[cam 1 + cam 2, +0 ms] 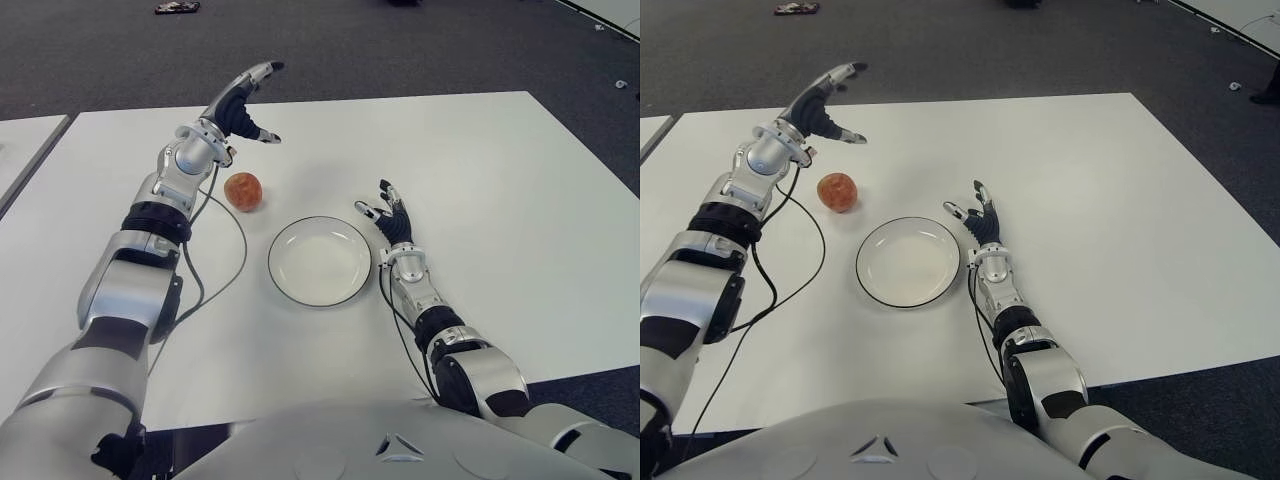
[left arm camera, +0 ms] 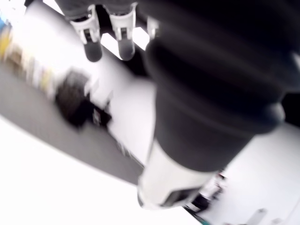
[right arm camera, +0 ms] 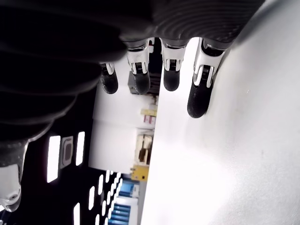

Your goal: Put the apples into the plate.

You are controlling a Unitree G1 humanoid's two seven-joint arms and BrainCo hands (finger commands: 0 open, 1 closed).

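Red apple beside empty plate | left robot hand raised, released | right robot hand released, beside plate

light: bright, even, from overhead; eye views evenly exposed
table: white top near blown out, no hard glare spots
shadows: soft and short; faint one under the apple, thin rim shadow at the plate
eye views: sharp centre to edges, carpet beyond the far edge darker
left wrist view: heavy motion blur, background smeared, left robot hand a dark out-of-focus mass
right wrist view: fingers crisp, table overexposed, background soft
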